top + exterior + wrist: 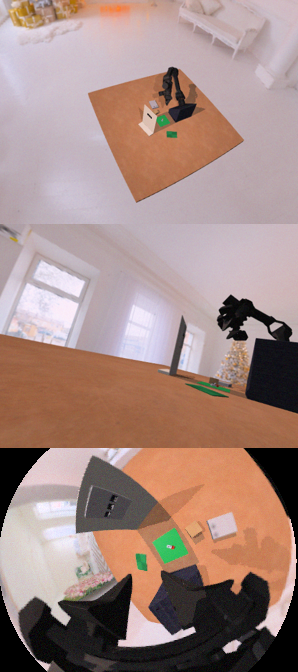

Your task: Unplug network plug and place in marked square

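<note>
The network plug (162, 120) (215, 385) (171, 547), small and pale with a red part, lies on the green marked square (165, 123) (226, 389) (167, 556), well inside its edges. The upright panel (149, 122) (177, 349) (135, 518) stands beside the square; its dark socket openings (149, 116) (111, 505) show no plug in them. My gripper (164, 99) (225, 334) (146, 574) is open and empty, high above the table, clear of the plug and the panel. The state of the plug's tab is too small to tell.
A dark block (182, 112) (273, 374) (162, 603) stands between the square and the arm's base. A small tan block (214, 381) (194, 529) and a grey box (153, 104) (222, 526) lie beside the square. A darker green patch (172, 134) (207, 390) (142, 562) lies on its other side.
</note>
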`<state>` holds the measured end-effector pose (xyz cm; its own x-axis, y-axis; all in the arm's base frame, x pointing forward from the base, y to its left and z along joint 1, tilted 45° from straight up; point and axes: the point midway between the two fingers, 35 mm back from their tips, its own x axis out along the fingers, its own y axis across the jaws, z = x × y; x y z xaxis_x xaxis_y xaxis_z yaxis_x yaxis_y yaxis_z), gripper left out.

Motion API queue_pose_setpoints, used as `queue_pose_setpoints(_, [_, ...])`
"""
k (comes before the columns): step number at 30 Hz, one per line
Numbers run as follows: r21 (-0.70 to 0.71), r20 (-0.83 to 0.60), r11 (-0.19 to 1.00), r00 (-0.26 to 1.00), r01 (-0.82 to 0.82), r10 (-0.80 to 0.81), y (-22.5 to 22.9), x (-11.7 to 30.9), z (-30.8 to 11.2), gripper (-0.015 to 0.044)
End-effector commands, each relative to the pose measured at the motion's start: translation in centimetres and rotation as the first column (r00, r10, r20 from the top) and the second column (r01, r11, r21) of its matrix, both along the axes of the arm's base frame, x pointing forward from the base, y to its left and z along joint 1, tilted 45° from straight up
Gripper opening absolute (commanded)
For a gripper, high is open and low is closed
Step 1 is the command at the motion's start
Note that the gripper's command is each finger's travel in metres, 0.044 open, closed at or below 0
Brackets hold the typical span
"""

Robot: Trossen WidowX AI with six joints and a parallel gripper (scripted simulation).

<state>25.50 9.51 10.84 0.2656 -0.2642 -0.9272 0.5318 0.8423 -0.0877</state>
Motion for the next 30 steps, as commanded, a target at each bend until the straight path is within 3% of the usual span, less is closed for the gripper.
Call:
queue_pose_setpoints(1, [-0.003,0.003,1.0,1.0,0.005,-0.005,0.05,0.01,0.14,0.0287])
queue_pose_setpoints(7, [-0.003,0.003,1.0,1.0,0.005,-0.005,0.05,0.01,0.14,0.044])
queue_pose_setpoints(30, [-0.003,0.003,1.0,1.0,0.005,-0.005,0.05,0.01,0.14,0.044])
